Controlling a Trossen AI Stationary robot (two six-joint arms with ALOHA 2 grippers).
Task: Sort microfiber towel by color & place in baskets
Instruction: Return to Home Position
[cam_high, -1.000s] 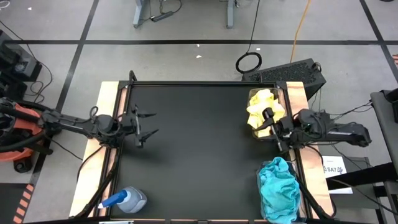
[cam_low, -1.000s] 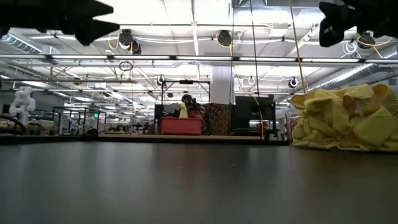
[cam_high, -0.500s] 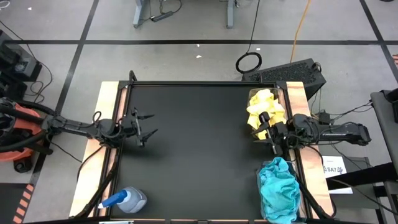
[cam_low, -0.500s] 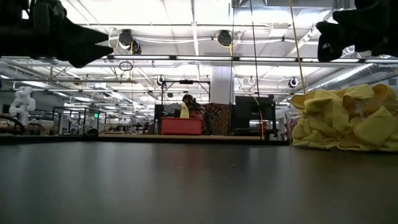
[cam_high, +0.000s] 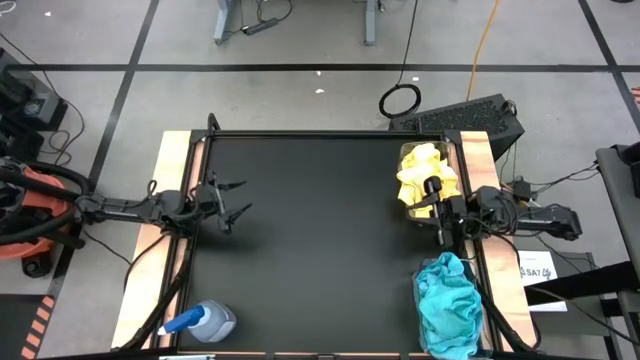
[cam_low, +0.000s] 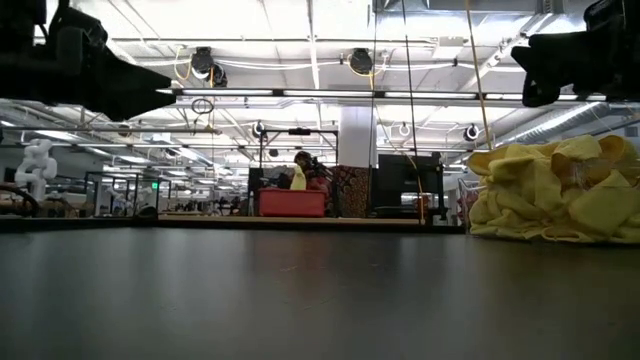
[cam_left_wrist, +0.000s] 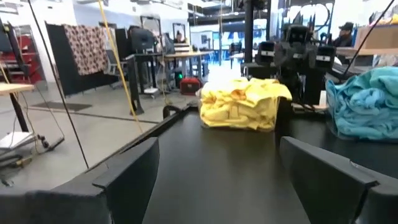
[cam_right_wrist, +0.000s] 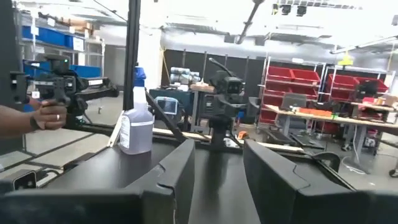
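two piles, zero strays: yellow microfiber towels (cam_high: 422, 172) heaped in the top basket (cam_high: 403, 212), teal towels (cam_high: 450, 300) heaped in the lower basket (cam_high: 420, 338), both along the right edge of the black table top (cam_high: 320, 230). no loose cloth on the mat that i can see. sort looks done; what's left is parking the arms.

right gripper (cam_high: 434, 205) sits at the right edge, between the two baskets, just beside the yellow pile and pointing in toward the table middle. its fingers (cam_right_wrist: 171, 177) are parted with a narrow gap, nothing between them.

left gripper (cam_high: 238, 200) hangs over the left edge, well apart from both baskets. its fingers (cam_left_wrist: 127, 177) are spread wide and empty. its wrist view looks straight across the mat at the yellow pile, teal beside it.

key relation: the baskets line up along the right edge, so the right arm is the near one, with cloth on either side of it. my guess is its retreat should go straight back along its own axis, not sideways, or a finger could snag the yellow heap.

spray bottle (cam_high: 205, 322) stands at the near left corner, near the left arm's line but not touching it. a person's hand (cam_right_wrist: 42, 118) shows in the right wrist view, off the table as far as i can tell.
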